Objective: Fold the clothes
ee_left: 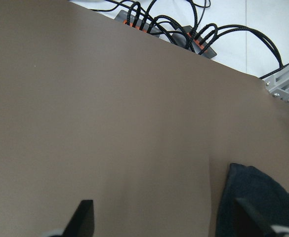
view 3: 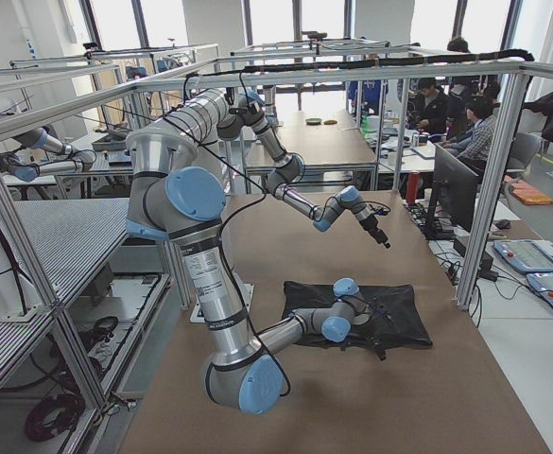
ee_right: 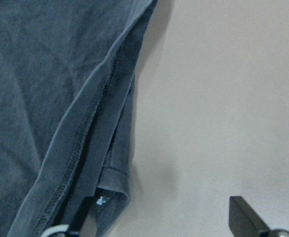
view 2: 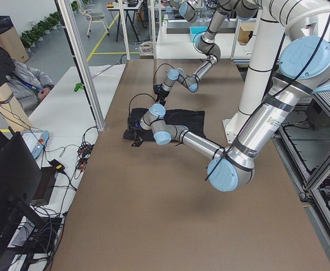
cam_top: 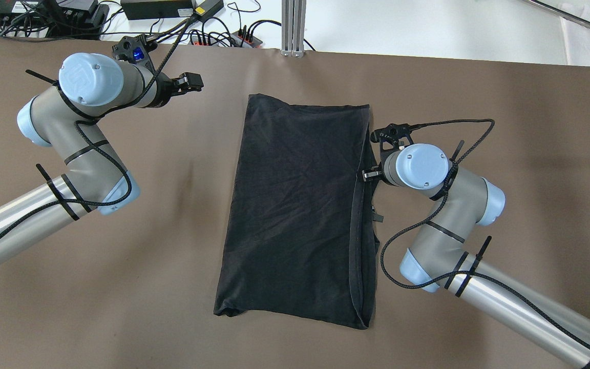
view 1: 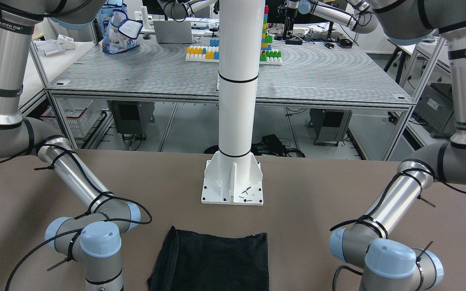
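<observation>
at far left: left gripper (cam_top: 188, 83), held above bare brown table (cam_top: 479, 92) near its far edge, well apart from the cloth's far-left corner. fingers (ee_left: 85, 219) spread wide in the left wrist view, with nothing between them but tabletop. beyond the table edge, black cables (cam_top: 223, 37) on a white tabletop.

at centre: the clothes (cam_top: 295, 205), one black garment, lying flat as a folded rectangle with the long side running away from the robot. lightly creased on top; hemmed edges stacked in layers along the right side; a small bulge at the near-left corner. in the front-facing view, placed just in front of the white pillar's base plate (view 1: 233, 184) and not touching it.

at right: right gripper (ee_right: 156, 224), pointing down at the garment's right edge, about midway along it. fingers opened wide: one (ee_right: 65, 229) at the layered hem, the other over bare table beside the cloth. fabric not pinched; cannot tell whether the inner finger touches the hem.
</observation>
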{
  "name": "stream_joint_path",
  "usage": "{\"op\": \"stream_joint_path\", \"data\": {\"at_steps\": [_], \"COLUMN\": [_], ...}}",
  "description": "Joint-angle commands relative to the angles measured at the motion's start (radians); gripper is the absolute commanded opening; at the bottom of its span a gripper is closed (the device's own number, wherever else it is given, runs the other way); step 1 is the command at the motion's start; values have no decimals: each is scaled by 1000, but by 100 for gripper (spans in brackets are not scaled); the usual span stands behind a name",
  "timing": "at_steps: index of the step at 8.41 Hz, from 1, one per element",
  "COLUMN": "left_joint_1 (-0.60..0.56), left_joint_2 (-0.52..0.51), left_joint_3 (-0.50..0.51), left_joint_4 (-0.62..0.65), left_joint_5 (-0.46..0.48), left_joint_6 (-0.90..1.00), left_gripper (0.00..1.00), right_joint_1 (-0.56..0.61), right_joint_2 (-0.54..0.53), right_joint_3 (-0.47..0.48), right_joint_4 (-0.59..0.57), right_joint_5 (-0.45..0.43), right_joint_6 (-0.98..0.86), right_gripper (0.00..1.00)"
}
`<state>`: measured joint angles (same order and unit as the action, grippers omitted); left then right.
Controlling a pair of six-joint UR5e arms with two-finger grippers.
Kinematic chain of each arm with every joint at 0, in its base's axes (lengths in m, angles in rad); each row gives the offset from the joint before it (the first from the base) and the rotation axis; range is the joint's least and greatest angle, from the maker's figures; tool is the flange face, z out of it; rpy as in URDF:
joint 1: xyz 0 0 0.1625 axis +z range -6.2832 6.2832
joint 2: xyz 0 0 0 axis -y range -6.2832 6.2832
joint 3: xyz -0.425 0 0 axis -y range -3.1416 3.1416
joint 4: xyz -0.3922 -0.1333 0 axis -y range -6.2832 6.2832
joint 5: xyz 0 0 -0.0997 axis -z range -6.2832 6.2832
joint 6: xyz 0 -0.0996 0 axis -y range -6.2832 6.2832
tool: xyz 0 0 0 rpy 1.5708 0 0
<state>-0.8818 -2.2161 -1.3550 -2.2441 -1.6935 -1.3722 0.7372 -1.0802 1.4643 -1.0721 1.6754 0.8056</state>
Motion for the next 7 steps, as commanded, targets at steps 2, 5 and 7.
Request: {"op": "stream_joint_path", "data": {"at_steps": [2, 5, 7], "left_joint_1": [0, 0, 0], "left_joint_2": [6, 10, 12], "left_joint_3": [1, 2, 5], "left_joint_4": [0, 0, 0], "left_joint_5": [1, 3, 3], "left_joint_6": [-4, -1, -1], "left_gripper": [100, 100, 100], "right_joint_1": [16, 5, 1], "right_joint_2": [69, 166, 198], "right_joint_3": [38, -71, -145], "right_joint_4": [-71, -62, -28], "right_joint_5": [55, -24, -68], "right_joint_6": [33, 87, 80], "right_gripper": [94, 94, 94]}}
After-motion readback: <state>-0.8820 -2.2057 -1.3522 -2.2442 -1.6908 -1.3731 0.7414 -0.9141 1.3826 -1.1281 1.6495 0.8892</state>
